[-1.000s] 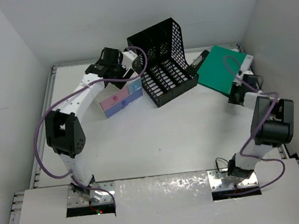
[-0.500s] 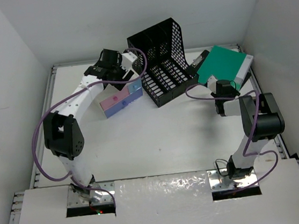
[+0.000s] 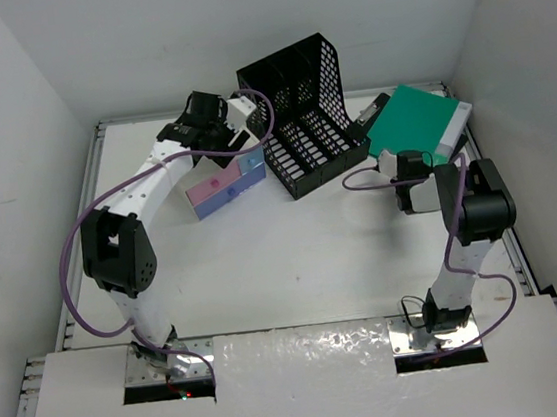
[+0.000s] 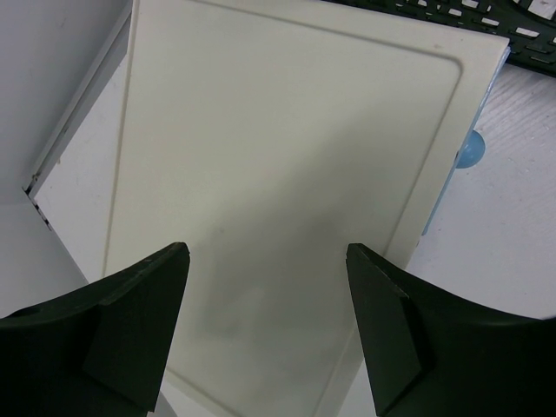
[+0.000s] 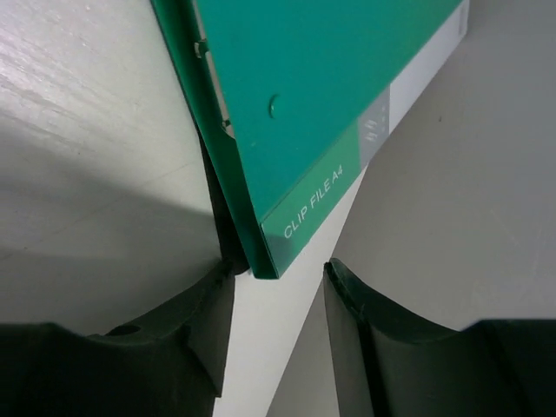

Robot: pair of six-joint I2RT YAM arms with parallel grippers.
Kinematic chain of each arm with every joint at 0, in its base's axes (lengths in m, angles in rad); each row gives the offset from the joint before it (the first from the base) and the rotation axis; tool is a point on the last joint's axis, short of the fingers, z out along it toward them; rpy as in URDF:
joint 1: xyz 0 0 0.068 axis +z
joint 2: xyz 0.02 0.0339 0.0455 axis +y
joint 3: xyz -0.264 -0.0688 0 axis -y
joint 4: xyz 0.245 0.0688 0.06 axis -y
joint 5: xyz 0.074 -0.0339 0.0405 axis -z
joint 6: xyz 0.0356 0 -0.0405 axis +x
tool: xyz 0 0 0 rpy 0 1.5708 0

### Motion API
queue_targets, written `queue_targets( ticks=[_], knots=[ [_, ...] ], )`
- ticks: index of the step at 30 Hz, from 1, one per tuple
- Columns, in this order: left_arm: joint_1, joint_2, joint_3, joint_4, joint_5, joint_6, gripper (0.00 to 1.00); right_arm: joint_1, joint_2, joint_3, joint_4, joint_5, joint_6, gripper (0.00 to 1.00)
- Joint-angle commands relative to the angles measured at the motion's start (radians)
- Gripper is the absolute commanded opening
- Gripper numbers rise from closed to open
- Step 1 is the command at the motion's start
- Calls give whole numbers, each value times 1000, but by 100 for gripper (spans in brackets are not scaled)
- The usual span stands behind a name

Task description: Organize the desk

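Rack (image 3: 303, 115) stands on desk (image 3: 294, 257) between drawer box (image 3: 225, 184) and green folder (image 3: 418, 122).

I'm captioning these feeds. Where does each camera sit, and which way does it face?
Top external: fixed above and behind the robot, looking down across the desk; left arm and right arm show whole.
Left wrist: on the left arm, looking down between the left fingers onto the cream top of the drawer box.
Right wrist: on the right arm, looking past the right fingers at a corner of the green clip file.
Shared: top external also shows drawer box and green clip file.
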Motion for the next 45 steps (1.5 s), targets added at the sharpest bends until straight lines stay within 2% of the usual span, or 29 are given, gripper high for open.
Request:
queue_targets(
  ticks=[1, 5, 9, 12, 15, 18, 19, 21, 24, 25, 26, 27, 29, 30, 35, 36, 41, 45],
  knots=[
    [1, -23, -3, 20, 1, 12, 72, 5, 27, 61, 65, 28, -81, 43],
    [1, -16, 6, 19, -4, 12, 72, 5, 85, 64, 139, 63, -154, 39],
    [3, -9, 16, 17, -4, 14, 72, 10, 138, 49, 246, 103, -211, 30],
    [1, 3, 28, 11, -7, 15, 72, 10, 172, 69, 271, 118, -246, 29],
    [3, 11, 33, 7, -8, 15, 72, 10, 249, 87, 367, 152, -320, 29],
    [1, 14, 33, 2, -5, 15, 72, 10, 309, 113, 391, 175, -342, 14],
    [1, 14, 30, 0, -4, 14, 72, 8, 320, 118, 380, 183, -337, 0],
    [1, 14, 29, -6, -1, 14, 72, 10, 340, 118, 387, 207, -331, 0],
    [0, 4, 39, -19, 33, 24, 72, 10, 278, 86, 411, 212, -293, 0],
    [-2, 0, 42, -23, 42, 35, 72, 11, 242, 81, 374, 209, -258, 0],
    [-3, -12, 46, -24, 51, 41, 72, 10, 140, 80, 311, 171, -213, 0],
    [-12, -19, 51, -23, 63, 47, 72, 5, 82, 87, 142, 137, -94, 0],
    [-37, -42, 68, -23, 70, 66, 72, -7, -68, 135, -49, 6, 77, 0],
    [-49, -49, 74, -21, 73, 75, 72, -16, -103, 152, -198, -30, 110, 0],
    [-153, -83, 106, -16, 36, 149, 72, -19, -262, 225, -505, -191, 221, 0],
    [-169, -85, 108, -6, 30, 168, 72, -19, -303, 236, -619, -237, 241, 0],
    [-268, -77, 76, 105, 60, 257, 74, -18, -427, 236, -835, -339, 353, 0],
    [-347, -48, 42, 210, 56, 351, 79, -18, -528, 201, -895, -308, 379, 0]
  ],
)
